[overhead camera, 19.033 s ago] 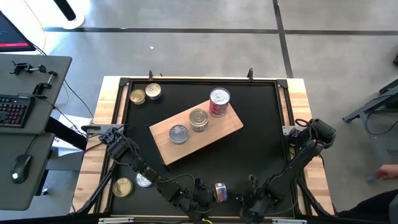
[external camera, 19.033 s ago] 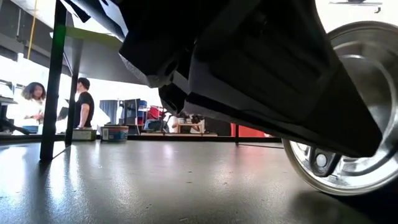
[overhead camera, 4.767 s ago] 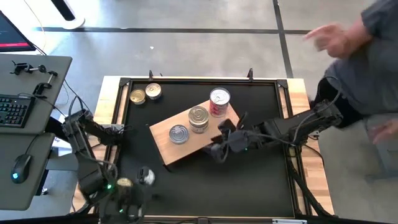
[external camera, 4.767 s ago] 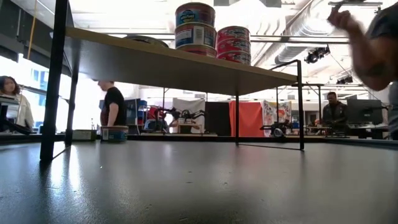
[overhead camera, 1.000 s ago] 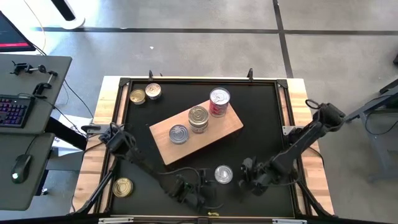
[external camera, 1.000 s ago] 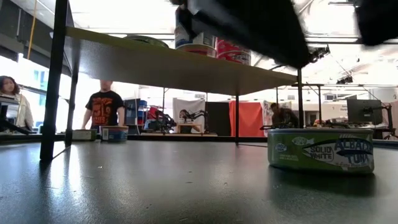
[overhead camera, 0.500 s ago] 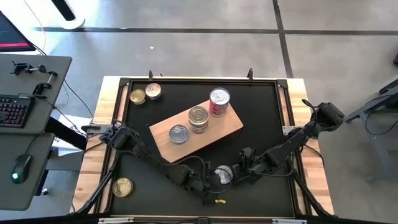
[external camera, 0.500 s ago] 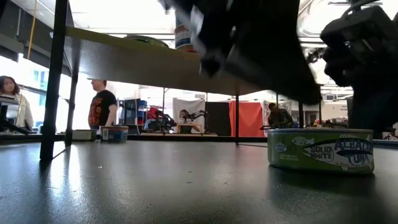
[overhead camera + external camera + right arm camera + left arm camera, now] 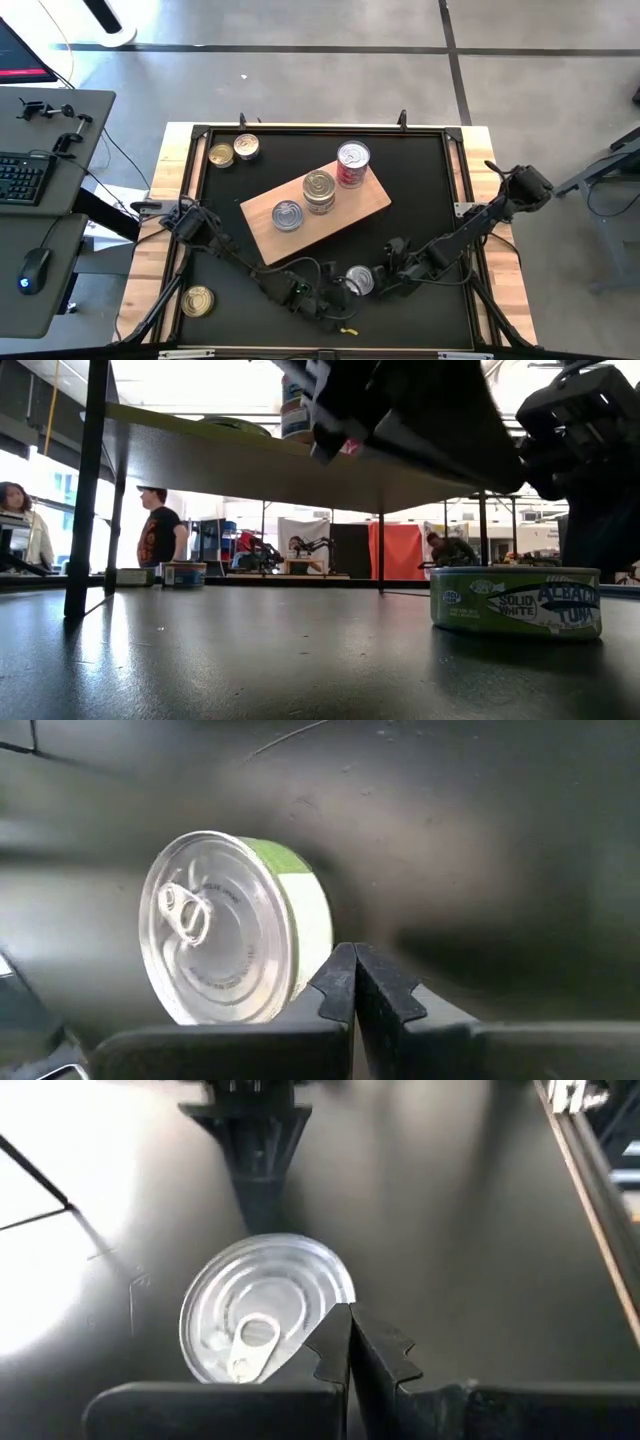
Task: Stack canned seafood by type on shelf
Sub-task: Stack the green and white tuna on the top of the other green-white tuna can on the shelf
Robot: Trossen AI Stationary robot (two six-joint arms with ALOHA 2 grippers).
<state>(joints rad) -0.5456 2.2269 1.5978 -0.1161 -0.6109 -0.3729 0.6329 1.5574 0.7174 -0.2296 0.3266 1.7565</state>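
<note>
A flat silver-topped tin (image 9: 359, 281) with a green label (image 9: 515, 600) stands on its base on the black tabletop, near the front edge. My left gripper (image 9: 337, 296) (image 9: 350, 1338) is shut, its tips at the tin's rim (image 9: 330, 1305) on the left side. My right gripper (image 9: 384, 281) (image 9: 355, 978) is shut beside the tin's green wall (image 9: 312, 935), on the right side. The shelf (image 9: 345, 220) carries a flat tin (image 9: 287, 214), a stack of tins (image 9: 319, 188) and a taller red-label tin (image 9: 353, 163). My left gripper has its shut fingertips (image 9: 332, 1342) at the rim of the tin's top, slanting down from the table's left; I cannot tell whether they touch it. My right gripper has its shut fingertips (image 9: 340, 975) close beside the tin's side wall, slanting down from the right; I cannot tell whether they touch it.
Two tins (image 9: 221, 155) (image 9: 245, 147) stand at the far left corner, and a gold-topped tin (image 9: 199, 300) at the near left. A small yellow scrap (image 9: 348, 325) is on my left gripper. People stand in the room beyond the table (image 9: 160, 535).
My right gripper has gone toward the table's left and down, up to the green-label tin. My left gripper has gone toward the table's right, closing in on the tin from its other side. The tin has moved from the near left to the front middle.
</note>
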